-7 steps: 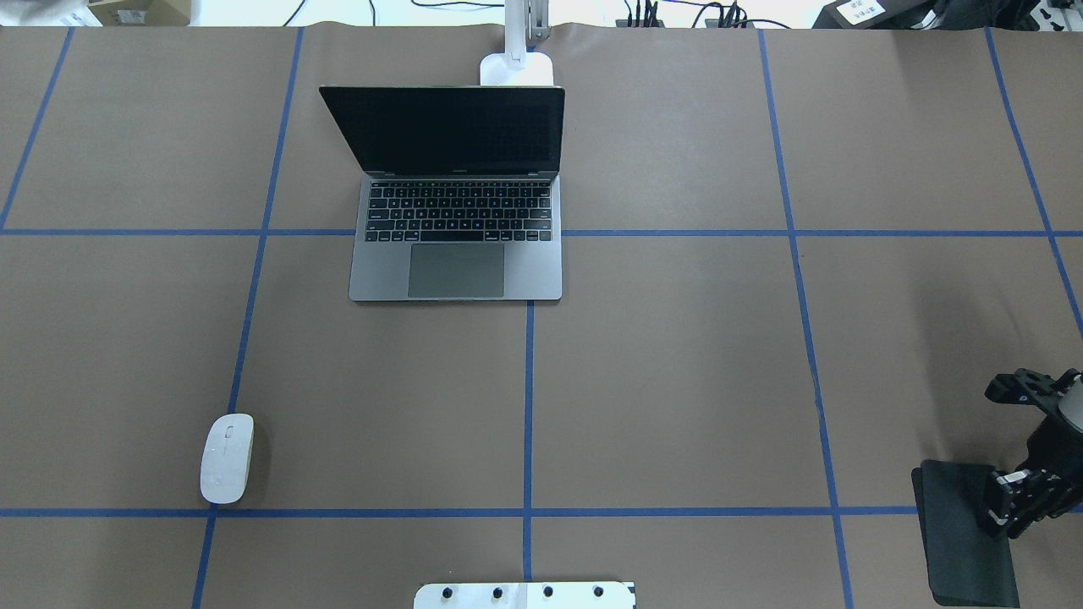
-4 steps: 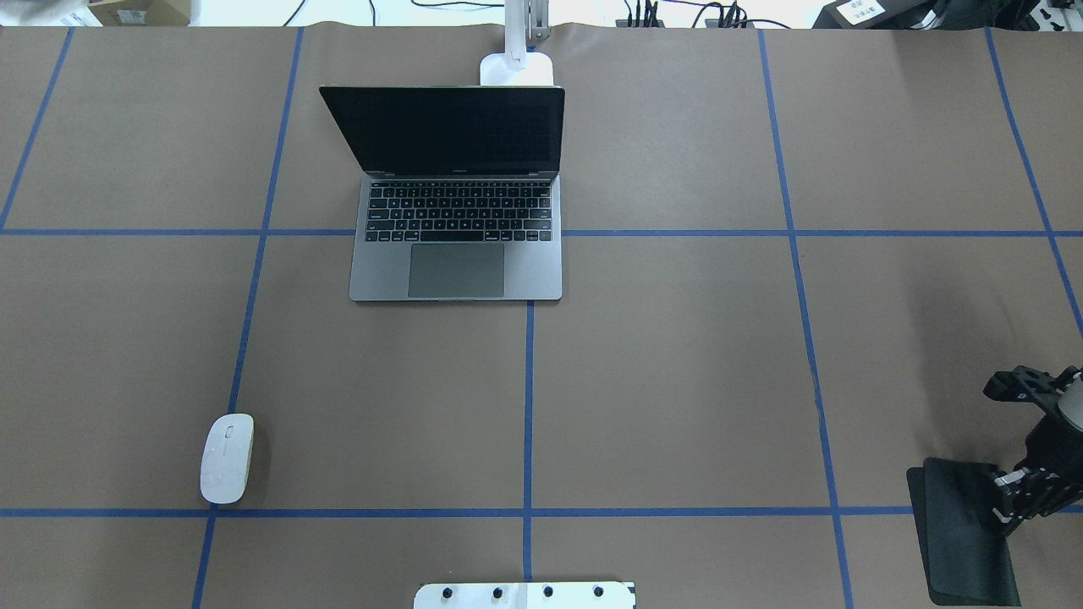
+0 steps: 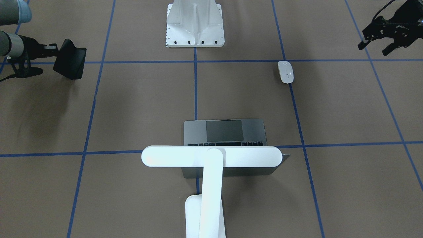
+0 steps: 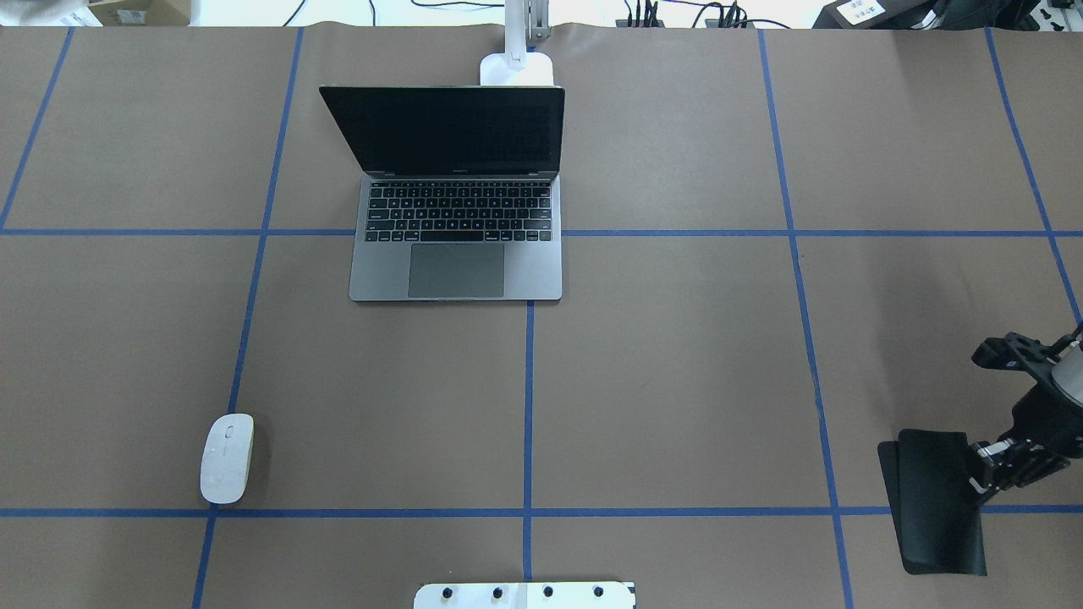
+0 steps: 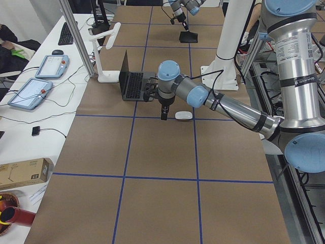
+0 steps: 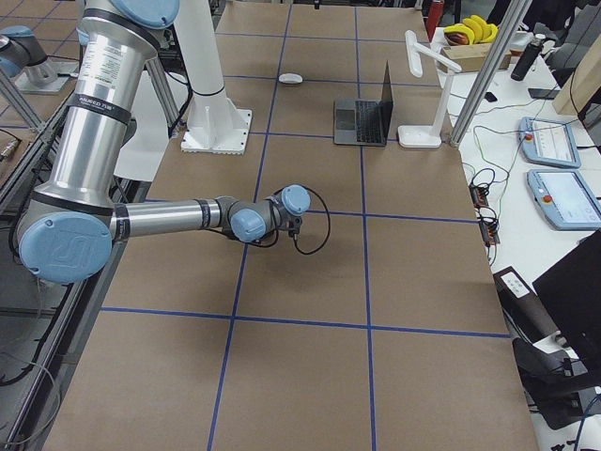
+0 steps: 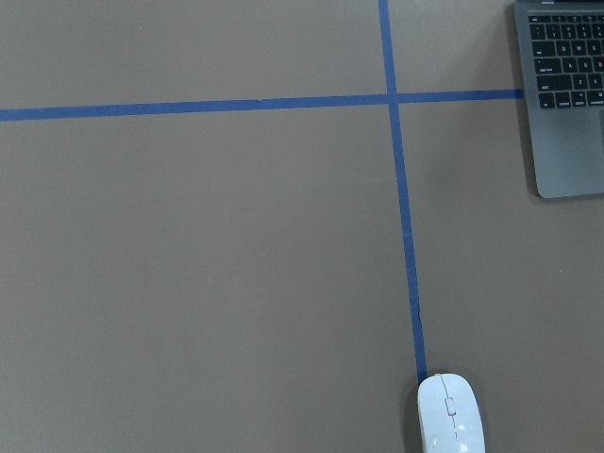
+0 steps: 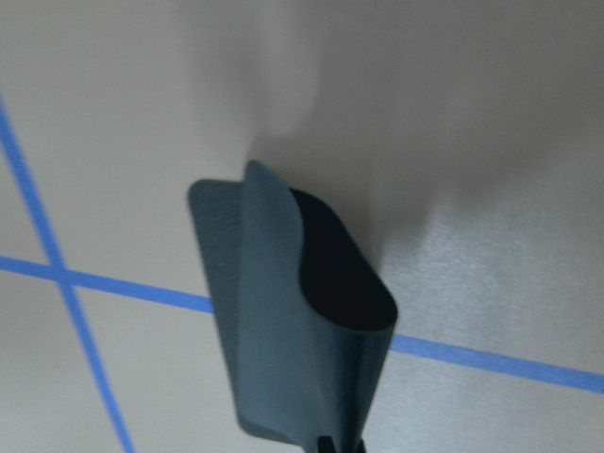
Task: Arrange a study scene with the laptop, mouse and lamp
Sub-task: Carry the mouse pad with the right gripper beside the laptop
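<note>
Far-centre, slightly left: laptop (image 4: 457, 211). Just behind it, at far edge: lamp (image 4: 517, 68). Near-left, well apart from laptop: mouse (image 4: 227, 457). Near-right: mat (image 4: 935, 499), pinched in right gripper (image 4: 981, 480). Near edge, centre: mount (image 4: 525, 595).

A black mat (image 8: 274, 330) is curling over itself. It is overlapping a line right of the blue tape cross (image 8: 58, 274).

Ringing one table (image 4: 677, 381)
Looking down from behind and facing back from across, sharing the laptop (image 4: 457, 271); sighting along from either end; hovering close at both wrists.
</note>
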Motion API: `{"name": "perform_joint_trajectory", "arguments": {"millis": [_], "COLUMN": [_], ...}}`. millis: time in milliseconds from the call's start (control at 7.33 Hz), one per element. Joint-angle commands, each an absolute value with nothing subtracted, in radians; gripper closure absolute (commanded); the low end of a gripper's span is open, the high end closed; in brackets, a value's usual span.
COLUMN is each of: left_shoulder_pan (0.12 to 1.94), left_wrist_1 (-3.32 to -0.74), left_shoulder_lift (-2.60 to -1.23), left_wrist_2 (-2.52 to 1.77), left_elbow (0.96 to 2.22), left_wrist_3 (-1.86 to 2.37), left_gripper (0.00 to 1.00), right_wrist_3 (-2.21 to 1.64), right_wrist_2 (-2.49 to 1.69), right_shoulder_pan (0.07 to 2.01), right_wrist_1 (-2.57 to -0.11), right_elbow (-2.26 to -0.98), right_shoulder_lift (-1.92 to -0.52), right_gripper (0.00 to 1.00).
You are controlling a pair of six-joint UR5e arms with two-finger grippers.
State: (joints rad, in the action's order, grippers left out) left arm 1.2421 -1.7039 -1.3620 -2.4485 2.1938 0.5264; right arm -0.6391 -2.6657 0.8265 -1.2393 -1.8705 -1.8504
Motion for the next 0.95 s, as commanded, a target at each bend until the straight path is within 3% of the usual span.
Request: {"name": "perform_joint_trajectory", "arguments": {"millis": [0, 545, 818], "left_shoulder_pan": [1.267, 1.314, 1.319], "left_wrist_1": [-1.7, -1.7, -1.7], "left_shoulder_lift": [-1.364, -1.364, -1.364], "left_wrist_2": [-2.457, -2.457, -2.457], "left_elbow": [2.177, 2.111, 2.106], "left_wrist_3": [0.476, 0.364, 0.351], "left_gripper": [0.01, 0.01, 0.01], "right_wrist_3": [-0.65, -0.649, -0.649], "right_wrist_2": [-2.649, -2.527, -2.426], "right_shoulder_pan": [0.896, 1.011, 0.996], "right_wrist_1": [-1.255, -1.755, -1.906], "right_elbow": [-1.878, -1.905, -1.904], "right_shoulder_lift": [-1.757, -1.323, -1.174], "right_gripper": [1.0, 1.0, 1.0]}}
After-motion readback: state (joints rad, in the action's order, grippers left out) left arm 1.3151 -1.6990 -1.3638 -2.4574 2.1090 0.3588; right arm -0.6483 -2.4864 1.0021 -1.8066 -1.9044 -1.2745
